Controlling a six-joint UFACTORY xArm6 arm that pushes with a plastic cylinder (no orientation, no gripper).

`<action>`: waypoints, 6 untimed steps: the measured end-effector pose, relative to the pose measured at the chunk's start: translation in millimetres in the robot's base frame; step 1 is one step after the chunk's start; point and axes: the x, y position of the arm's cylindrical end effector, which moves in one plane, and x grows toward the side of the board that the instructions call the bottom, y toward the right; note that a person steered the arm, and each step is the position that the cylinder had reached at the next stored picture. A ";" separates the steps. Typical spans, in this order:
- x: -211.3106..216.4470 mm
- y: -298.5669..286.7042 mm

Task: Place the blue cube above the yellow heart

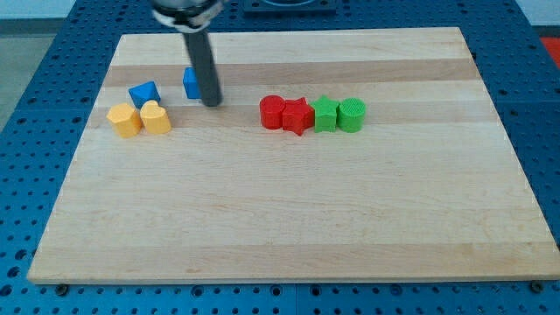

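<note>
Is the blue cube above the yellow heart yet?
Not yet: the blue cube, beside my tip, sits up and right of the yellow heart.

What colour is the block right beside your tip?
Blue: the blue cube, partly hidden behind my tip, seen in the camera view.

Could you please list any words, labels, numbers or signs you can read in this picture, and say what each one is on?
There are none: no readable text, number or sign appears anywhere.
The wooden board is plain.
The blocks, including the blue cube and yellow heart, are unmarked.
The rod ending in my tip, just right of the blue cube, bears no label.
</note>
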 end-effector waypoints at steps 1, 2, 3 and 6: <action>-10.4 39.4; -51.0 37.4; -42.5 -5.3; -28.1 -17.8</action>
